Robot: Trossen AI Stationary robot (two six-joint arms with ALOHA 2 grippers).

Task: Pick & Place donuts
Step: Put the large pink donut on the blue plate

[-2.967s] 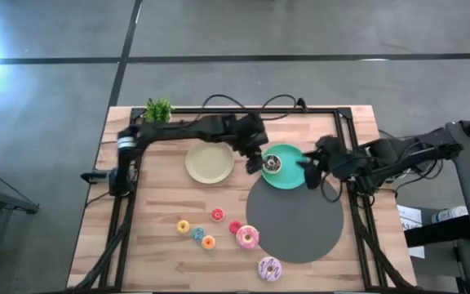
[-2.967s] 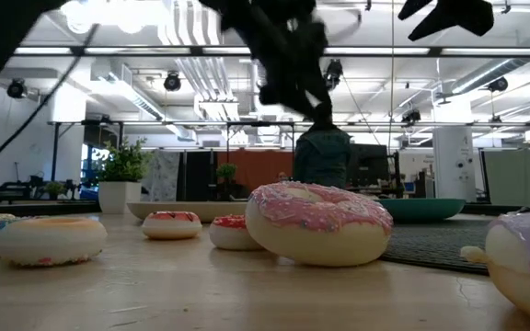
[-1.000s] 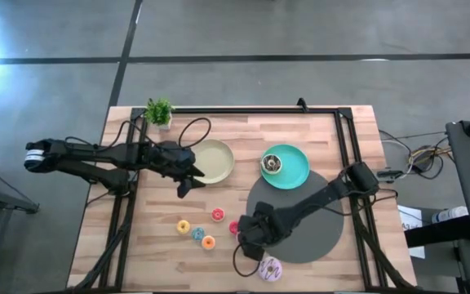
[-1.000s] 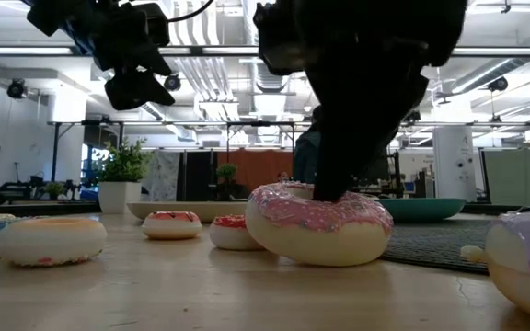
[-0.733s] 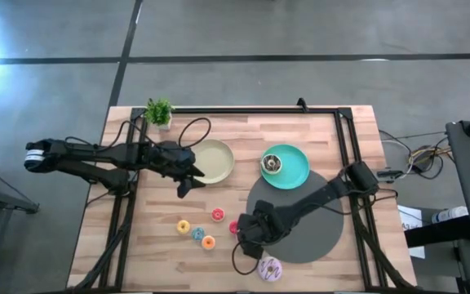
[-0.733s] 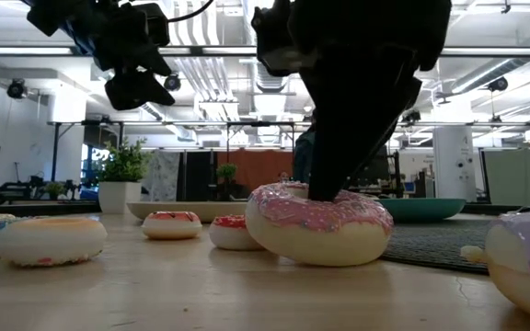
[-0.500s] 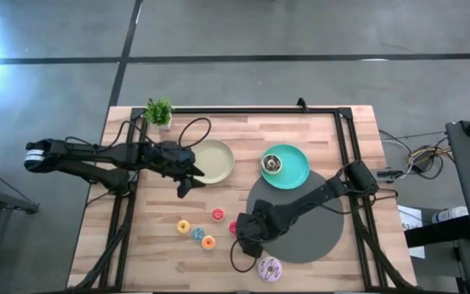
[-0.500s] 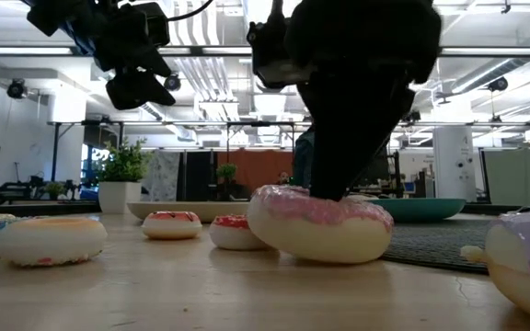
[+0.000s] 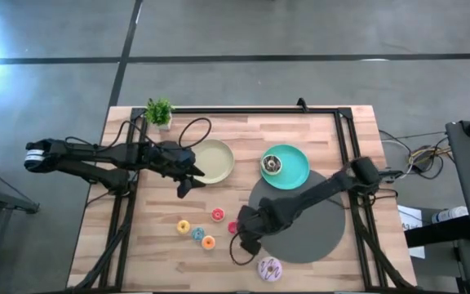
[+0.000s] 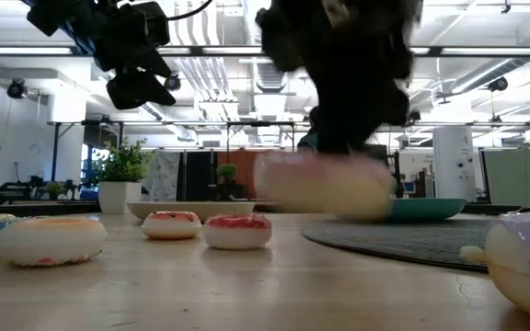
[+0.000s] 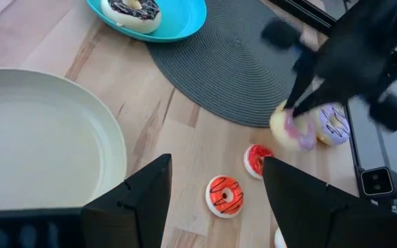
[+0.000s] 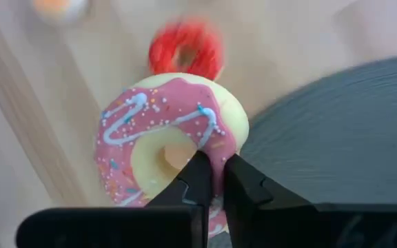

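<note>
The pink-iced donut (image 12: 158, 131) hangs off the table in my right gripper (image 12: 216, 180), which is shut on it at the left rim of the dark round mat (image 9: 300, 220). In the low view the pink donut (image 10: 325, 187) floats above the wood. A lilac dark-striped donut (image 9: 269, 269) lies near the front edge. Several small donuts, among them two red ones (image 9: 218, 214) (image 9: 233, 227), lie flat on the wood. A dark-iced donut (image 9: 272, 164) lies in the teal plate (image 9: 294, 174). My left gripper (image 9: 188, 181) hovers open beside the beige plate (image 9: 210, 161). My right gripper pinches the pink donut's ring wall (image 12: 209, 146), one finger (image 12: 197, 180) in the hole and the other finger (image 12: 245, 187) outside the ring. The fingers come from above, pointing down. The donut hangs below them, clear of the table.
A small potted plant (image 9: 159, 110) stands at the far left corner. A black frame rail (image 9: 251, 110) with cables runs along the far and side edges. Bare wood lies between the beige plate and the small donuts.
My right gripper has shut on the pink donut's ring and gone up with it. The donut, which lay flat on the table, now hangs clear above it. The small red donut that it hid in the low view now shows.
</note>
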